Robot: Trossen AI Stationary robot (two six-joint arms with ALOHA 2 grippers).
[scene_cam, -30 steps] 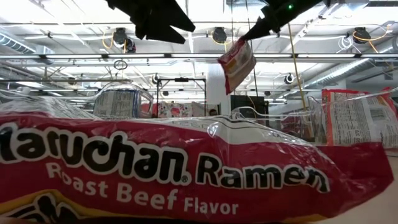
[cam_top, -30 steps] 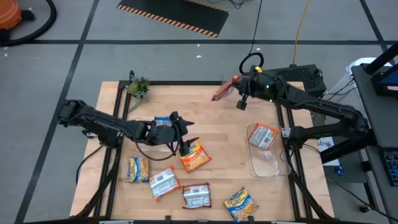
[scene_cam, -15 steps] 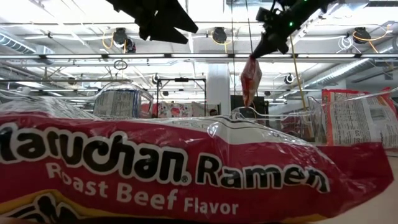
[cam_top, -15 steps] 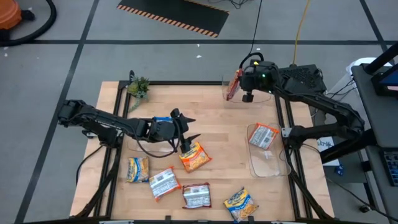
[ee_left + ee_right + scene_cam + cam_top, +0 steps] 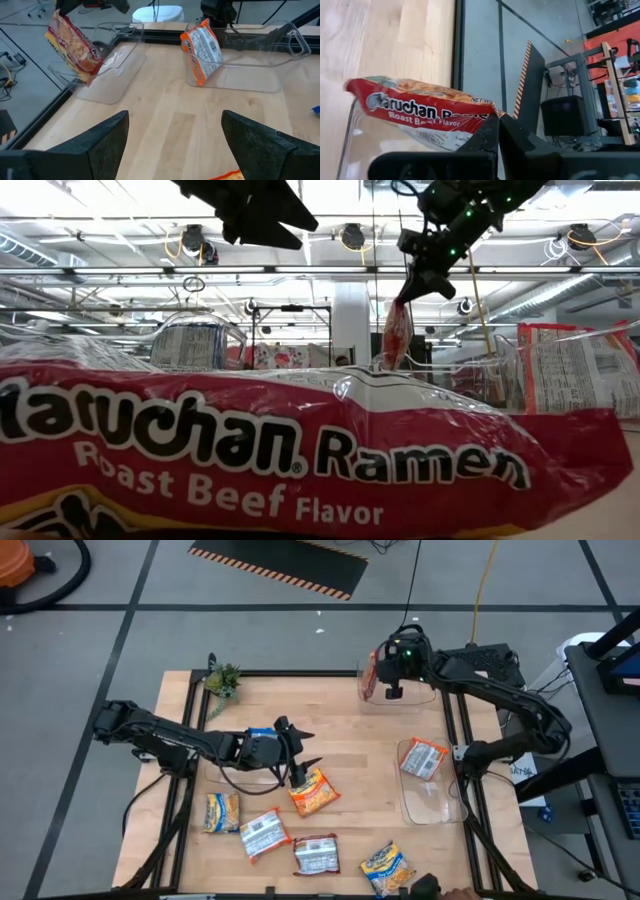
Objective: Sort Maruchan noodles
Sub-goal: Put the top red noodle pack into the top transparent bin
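a: our right gripper [image 5: 380, 668] is clenched on one end of a red roast beef packet [image 5: 420, 117], which hangs from it. a second ago we had that packet out over the bare wood; now it dangles over the clear bin at the far edge [image 5: 425, 698].

b: so we've carried it across, and what's left is the drop. it isn't in the bin yet, as far as we can see. from the left wrist it hangs just above the bin's near wall.

a: agreed. our left gripper [image 5: 298, 754] has not moved in that second. its fingers [image 5: 92, 142] are spread wide and empty, high above the level of the orange packet [image 5: 314, 791] in the middle of the table [image 5: 350, 740].

b: that one reads as our next pick. now the bins.

a: the far bin looks empty under the hanging packet. the second clear bin [image 5: 432, 802], on the right side, holds one orange-and-white packet [image 5: 424, 758] leaning up against its far wall.

b: and four more packets lie loose along the near edge: yellow [image 5: 222, 811], silver-white [image 5: 264, 834], red [image 5: 316, 854], and yellow-and-blue [image 5: 386, 867].
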